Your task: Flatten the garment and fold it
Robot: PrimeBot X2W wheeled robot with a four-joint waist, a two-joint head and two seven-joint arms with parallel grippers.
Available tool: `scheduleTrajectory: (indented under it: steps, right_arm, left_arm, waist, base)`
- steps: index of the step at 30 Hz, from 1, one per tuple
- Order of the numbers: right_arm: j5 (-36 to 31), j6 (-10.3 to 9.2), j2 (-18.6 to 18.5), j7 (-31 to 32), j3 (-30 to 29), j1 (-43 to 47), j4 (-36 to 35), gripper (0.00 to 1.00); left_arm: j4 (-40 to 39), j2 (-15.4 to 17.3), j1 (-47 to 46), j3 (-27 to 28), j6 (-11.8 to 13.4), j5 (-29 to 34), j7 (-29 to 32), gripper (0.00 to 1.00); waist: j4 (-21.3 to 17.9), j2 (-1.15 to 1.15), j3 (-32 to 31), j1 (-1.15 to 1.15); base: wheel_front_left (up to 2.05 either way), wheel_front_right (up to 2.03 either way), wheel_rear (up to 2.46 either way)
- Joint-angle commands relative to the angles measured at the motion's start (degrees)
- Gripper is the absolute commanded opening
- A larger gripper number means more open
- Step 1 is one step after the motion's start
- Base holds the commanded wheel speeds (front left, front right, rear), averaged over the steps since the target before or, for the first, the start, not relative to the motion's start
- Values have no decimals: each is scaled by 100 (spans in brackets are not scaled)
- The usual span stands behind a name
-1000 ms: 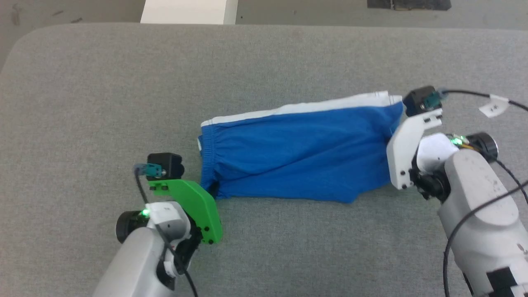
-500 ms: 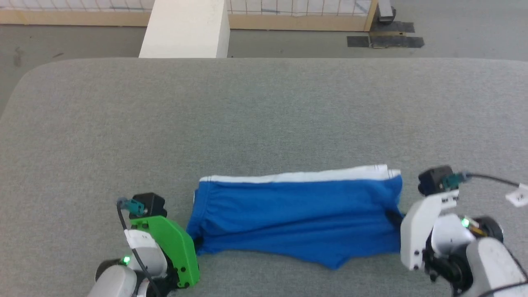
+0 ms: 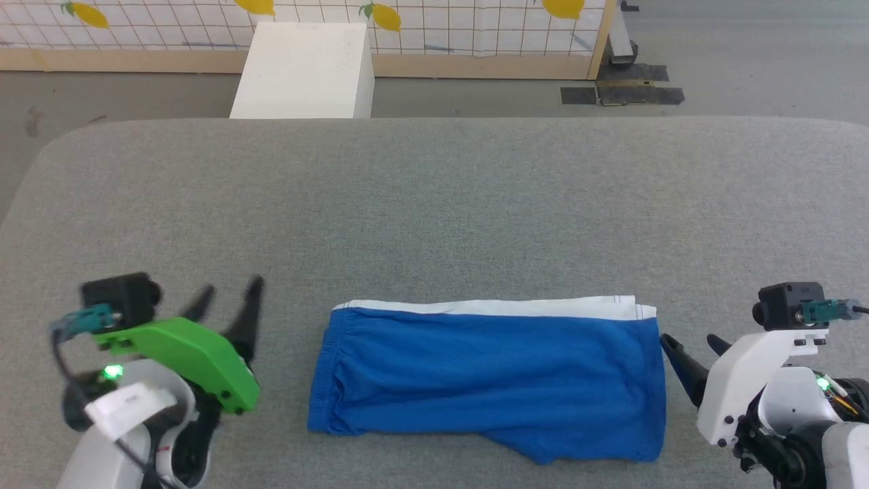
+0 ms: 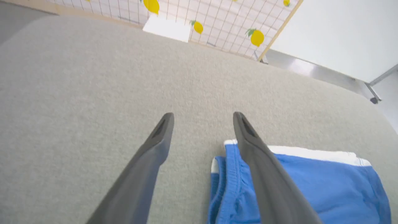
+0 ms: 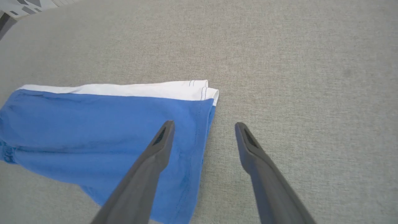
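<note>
Blue shorts [image 3: 489, 380] lie spread along the near edge of a grey cloth-covered table [image 3: 434, 204], between the robot's two arms and held by neither. The gathered waistband faces the robot's left and the leg hems its right. A white stripe runs the length of the far edge. The fabric sits mostly flat, with soft creases across the middle and a rounded flap bulging out of the near edge toward the right corner.

The left gripper [image 3: 229, 292], under its green mount, hovers left of the waistband and apart from it, its two dark fingers [image 4: 155, 149] spread wide with nothing between them. In the left wrist view one finger crosses in front of the waistband, and grey cloth shows in the gap.

The right gripper [image 3: 689, 341], on a white mount, stands just beside the hem end, also spread and empty. In the right wrist view its left finger overlaps the blue hem edge and its right finger is over bare table. Whether that finger touches the fabric cannot be told.

Beyond the table's far edge stand a white box [image 3: 302, 71] and a wood-framed grid panel [image 3: 475, 27] printed with lemons, on a grey floor [image 3: 747, 68].
</note>
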Motion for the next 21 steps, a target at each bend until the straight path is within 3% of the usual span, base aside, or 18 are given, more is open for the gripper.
scheduleTrajectory:
  steps: [1, 7, 11, 21]
  right_arm:
    - [-42, -9, 25, 106, -59, -108, 33, 100]
    - [-453, -9, -125, 473, -4, -444, 533, 100]
    - [-510, -9, -126, 573, 221, -625, 871, 100]
    - [-570, -9, -359, 627, 885, -885, 1707, 100]
  left_arm:
    - [17, 47, -90, 56, -83, 222, -420, 100]
    - [476, -101, -242, -13, -443, 1055, -2602, 100]
    - [821, -222, -337, -208, -481, 1509, -3459, 100]
    - [1185, -579, -404, -331, -458, 1963, -3777, 100]
  waist:
    - [-2, 0, 35, 0]
    - [47, 0, 241, 0]
    - [95, 0, 369, 0]
    - [168, 0, 556, 0]
  base:
    - [0, 0, 0]
    - [0, 0, 0]
    - [0, 0, 0]
    - [0, 0, 0]
